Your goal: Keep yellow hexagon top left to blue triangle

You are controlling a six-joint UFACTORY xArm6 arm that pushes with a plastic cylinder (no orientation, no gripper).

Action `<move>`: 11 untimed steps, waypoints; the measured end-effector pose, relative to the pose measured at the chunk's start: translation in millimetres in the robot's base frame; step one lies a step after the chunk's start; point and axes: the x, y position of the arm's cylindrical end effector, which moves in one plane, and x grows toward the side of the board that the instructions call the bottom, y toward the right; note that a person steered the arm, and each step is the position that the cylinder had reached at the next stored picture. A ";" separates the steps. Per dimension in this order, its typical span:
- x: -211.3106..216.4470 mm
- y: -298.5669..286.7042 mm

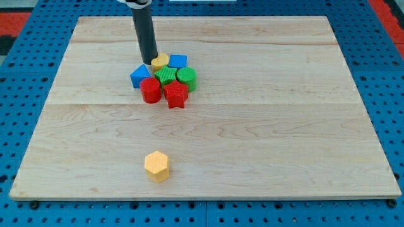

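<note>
My tip [150, 62] touches the far-left edge of the block cluster; the yellow hexagon [156, 166] sits alone, near. No claw shows.

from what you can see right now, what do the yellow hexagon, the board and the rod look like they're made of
Yellow hexagon: probably plastic, matte, with faint ridged lines like a 3D print; hard to confirm at this size.
Board: pale wood, visible grain and plank seams, low sheen.
Rod: dark and smooth, maybe metal or plastic; the look leaves it open. My tip sits beside a small yellow block.
</note>
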 end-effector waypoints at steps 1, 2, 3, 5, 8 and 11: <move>0.0 6.0; 0.0 18.5; -0.5 29.1; -54.8 42.7; 82.8 198.5; 251.3 164.9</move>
